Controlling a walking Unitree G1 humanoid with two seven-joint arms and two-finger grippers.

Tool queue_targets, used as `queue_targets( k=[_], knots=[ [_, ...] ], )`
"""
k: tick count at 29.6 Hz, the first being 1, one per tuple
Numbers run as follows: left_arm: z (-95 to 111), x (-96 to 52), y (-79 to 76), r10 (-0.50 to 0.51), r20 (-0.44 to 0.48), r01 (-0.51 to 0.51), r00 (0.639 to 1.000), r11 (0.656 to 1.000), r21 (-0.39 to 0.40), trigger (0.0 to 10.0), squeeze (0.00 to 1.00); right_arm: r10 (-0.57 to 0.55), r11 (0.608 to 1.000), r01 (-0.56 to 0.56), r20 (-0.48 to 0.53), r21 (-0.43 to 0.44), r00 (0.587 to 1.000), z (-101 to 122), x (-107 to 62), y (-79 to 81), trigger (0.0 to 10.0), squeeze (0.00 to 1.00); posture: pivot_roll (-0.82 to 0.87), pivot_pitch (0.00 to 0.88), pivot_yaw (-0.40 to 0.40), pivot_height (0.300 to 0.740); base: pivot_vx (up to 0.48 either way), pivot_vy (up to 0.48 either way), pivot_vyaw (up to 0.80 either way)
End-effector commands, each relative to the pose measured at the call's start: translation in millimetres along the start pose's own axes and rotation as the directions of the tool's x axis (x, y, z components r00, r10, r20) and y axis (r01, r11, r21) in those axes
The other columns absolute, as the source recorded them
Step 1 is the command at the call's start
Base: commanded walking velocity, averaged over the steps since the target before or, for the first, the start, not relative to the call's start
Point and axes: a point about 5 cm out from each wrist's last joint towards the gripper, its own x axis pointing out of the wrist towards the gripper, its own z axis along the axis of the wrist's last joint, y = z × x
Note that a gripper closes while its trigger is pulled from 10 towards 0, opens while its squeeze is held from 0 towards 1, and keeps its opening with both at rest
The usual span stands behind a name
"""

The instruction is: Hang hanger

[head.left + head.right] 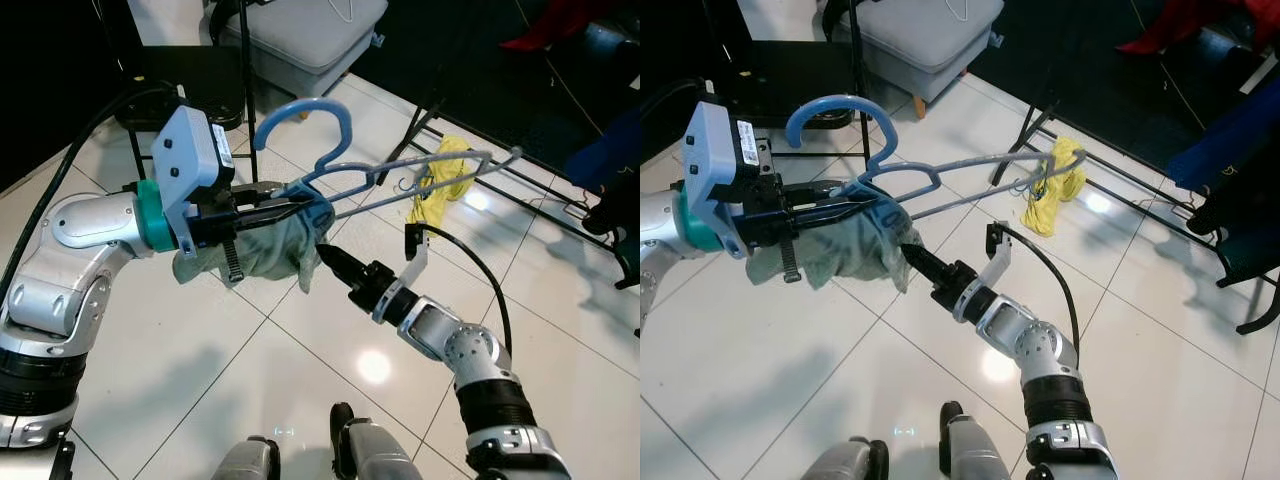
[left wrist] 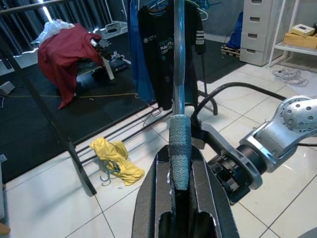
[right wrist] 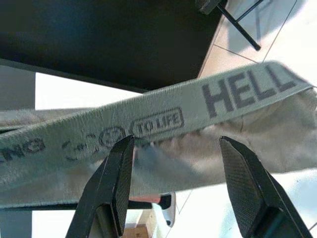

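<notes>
Two silver arms reach over a white tiled floor (image 1: 200, 370) at the centre of the frame. A black clothes rack (image 2: 29, 99) with dark shirts (image 2: 163, 44) hanging from it stands on a dark mat, and a red garment (image 2: 64, 54) is draped over a separate stand at the upper left of the left wrist view. A grey padded stool (image 1: 300, 35) sits at the top centre of the head view. The left hand (image 1: 290, 208), at centre left, is clamped shut on the blue hanger (image 1: 330, 150), whose hook curls upward at upper centre while its long bar stretches toward the right. A pale grey-green garment (image 1: 270, 245) with a lettered waistband hangs from the hanger just below that hand. The right hand (image 3: 176, 183) points up from lower right toward the garment, its two black fingers (image 3: 116, 183) spread apart with the waistband just beyond their tips. A yellow cloth (image 1: 440, 180) lies crumpled on the tiles at upper right beside the rack's base.
</notes>
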Motion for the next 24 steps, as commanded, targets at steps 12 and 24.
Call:
queue_targets(
  k=[12, 24],
  knots=[
    [4.5, 0.8, -0.4, -0.031, -0.005, 0.031, 1.0, 0.999, 0.044, 10.0, 0.0, 0.065, 0.981, -0.11, 0.268, 0.158, 0.961, 40.5, -25.2, 2.6, 10.0, 0.0, 0.03, 0.13, 0.03, 0.74, 0.0, 0.0, 0.0],
    [14.8, 3.0, -0.5, -0.058, 0.023, 0.056, 0.998, 0.997, 0.06, 10.0, 0.0, -0.127, 0.91, 0.113, -0.009, -0.4, 0.992, 30.3, -20.5, -13.1, 10.0, 0.0, 0.04, 0.14, 0.038, 0.74, 0.0, 0.0, 0.0]
  ],
)
